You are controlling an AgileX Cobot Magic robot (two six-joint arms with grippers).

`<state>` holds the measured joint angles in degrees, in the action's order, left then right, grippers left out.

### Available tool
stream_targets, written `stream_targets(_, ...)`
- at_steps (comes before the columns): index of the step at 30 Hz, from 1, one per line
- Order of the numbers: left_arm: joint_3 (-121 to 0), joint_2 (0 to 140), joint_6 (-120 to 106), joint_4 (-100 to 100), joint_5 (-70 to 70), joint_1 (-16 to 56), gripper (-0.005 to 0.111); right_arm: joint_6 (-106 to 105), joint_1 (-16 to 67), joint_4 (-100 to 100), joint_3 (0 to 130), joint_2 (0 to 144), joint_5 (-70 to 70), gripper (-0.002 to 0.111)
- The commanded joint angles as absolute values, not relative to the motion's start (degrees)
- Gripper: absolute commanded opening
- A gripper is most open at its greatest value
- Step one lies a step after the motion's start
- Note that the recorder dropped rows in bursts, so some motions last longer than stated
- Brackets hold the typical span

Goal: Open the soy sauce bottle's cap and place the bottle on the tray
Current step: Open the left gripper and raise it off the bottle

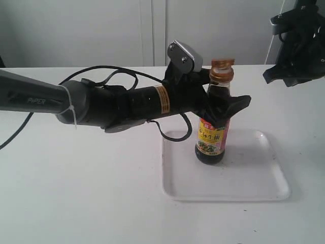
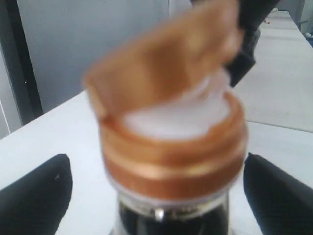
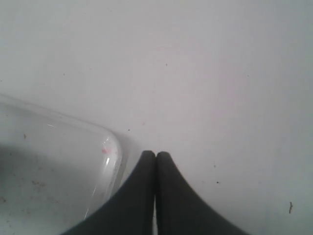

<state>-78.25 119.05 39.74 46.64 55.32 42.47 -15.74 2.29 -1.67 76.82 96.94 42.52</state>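
The soy sauce bottle (image 1: 210, 137) stands upright on the white tray (image 1: 254, 178), left of the tray's middle. Its orange cap (image 1: 222, 71) has the lid flipped up, and the left wrist view shows the cap (image 2: 171, 152) close up with the white spout (image 2: 181, 115) bared. My left gripper (image 1: 223, 109) reaches in from the left and is open around the bottle's neck. Its black fingers (image 2: 34, 196) flank the neck. My right gripper (image 1: 277, 75) hangs shut and empty at the upper right, above the table. In its own view the fingertips (image 3: 156, 154) meet beside a tray corner (image 3: 110, 147).
The left arm (image 1: 101, 104) and its black cable (image 1: 172, 134) stretch across the white table (image 1: 76, 193), the cable drooping over the tray's far-left corner. A pale wall (image 1: 101, 30) stands behind the table.
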Motion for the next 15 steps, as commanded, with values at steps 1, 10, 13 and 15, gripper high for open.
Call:
stream_targets(1,-78.42,116.16,39.59,47.03,56.48,42.33,0.095,-15.58,1.66,-1.72,76.59,96.73,41.91,0.000)
stream_targets(10,-78.42,115.92,39.79,46.27,59.11,42.33,0.095,-15.58,1.66,-1.72,76.59,96.73,42.13,0.000)
stream_targets(13,-79.09,115.92,39.82,46.31,59.11,42.33,0.095,-15.58,1.66,-1.72,76.59,96.73,42.13,0.000)
stream_targets(15,-79.49,115.92,40.07,46.31,58.91,42.33,0.095,-15.58,1.66,-1.72,76.59,96.73,42.13,0.000)
